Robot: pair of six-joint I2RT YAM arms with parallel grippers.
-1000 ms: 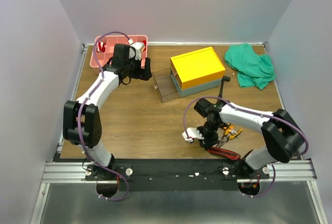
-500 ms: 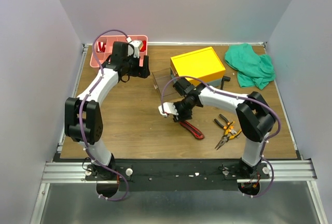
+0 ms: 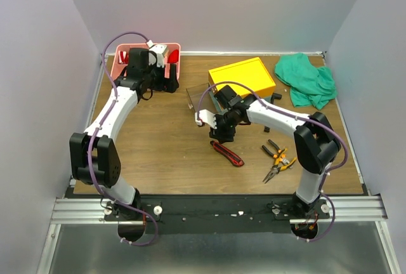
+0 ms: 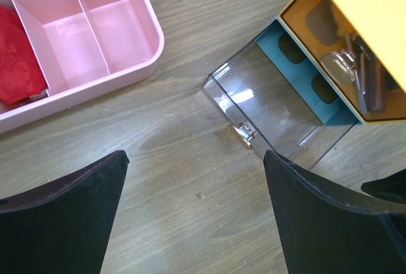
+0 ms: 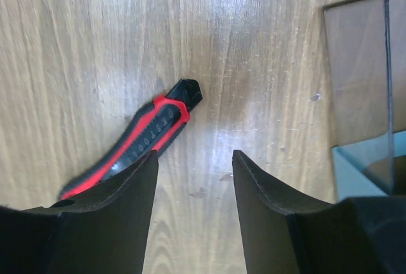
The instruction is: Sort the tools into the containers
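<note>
Even overhead light, soft shadows, sharp focus; pale glare streaks the table (image 5: pixel 216 96) below my right wrist camera.

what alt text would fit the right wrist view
A red-and-black cutter lies on the wooden table, just left of the open right gripper, its near end hidden behind one finger. A clear toolbox flap shows at the right edge.
</note>
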